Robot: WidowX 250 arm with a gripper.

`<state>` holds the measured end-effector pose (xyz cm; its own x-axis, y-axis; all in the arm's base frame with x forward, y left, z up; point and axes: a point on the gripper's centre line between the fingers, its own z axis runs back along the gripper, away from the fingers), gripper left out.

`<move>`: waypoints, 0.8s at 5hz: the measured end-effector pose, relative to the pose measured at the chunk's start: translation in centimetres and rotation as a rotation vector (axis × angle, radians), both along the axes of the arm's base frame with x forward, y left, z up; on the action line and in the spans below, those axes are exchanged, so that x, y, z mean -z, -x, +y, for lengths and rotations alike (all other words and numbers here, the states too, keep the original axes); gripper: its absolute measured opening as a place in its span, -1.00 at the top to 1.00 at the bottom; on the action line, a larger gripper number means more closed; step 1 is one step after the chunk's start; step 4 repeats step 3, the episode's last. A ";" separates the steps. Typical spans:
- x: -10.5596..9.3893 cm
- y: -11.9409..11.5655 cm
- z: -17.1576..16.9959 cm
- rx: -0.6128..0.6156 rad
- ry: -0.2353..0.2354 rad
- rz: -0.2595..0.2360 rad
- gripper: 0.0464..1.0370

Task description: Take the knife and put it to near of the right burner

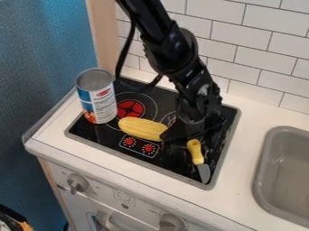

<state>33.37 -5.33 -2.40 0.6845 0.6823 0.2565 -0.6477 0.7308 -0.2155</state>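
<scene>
The knife (197,155) lies at the stove top's (109,136) near right part, blade towards its near edge. The end effector (188,136) is over the stove top's right side, at the knife's yellow handle; it is apart. The corn (141,128) lies near the stove top's middle; the labelled can (98,100) stands at its left. Bare desk (245,149) separates its right edge from the sink (283,167).

Can (96,96) left, corn (142,129) centre (on the stove (109,139)), knife (197,155) right.
</scene>
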 end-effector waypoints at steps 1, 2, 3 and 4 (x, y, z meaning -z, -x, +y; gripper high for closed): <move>-2.8 -0.5 0.0 -0.008 0.016 -0.064 -0.92; -5.8 -0.7 0.0 -0.043 0.046 -0.113 -0.92; -7.1 -0.4 0.9 -0.106 0.030 -0.111 -0.92; -7.1 -0.4 0.9 -0.106 0.030 -0.111 -0.92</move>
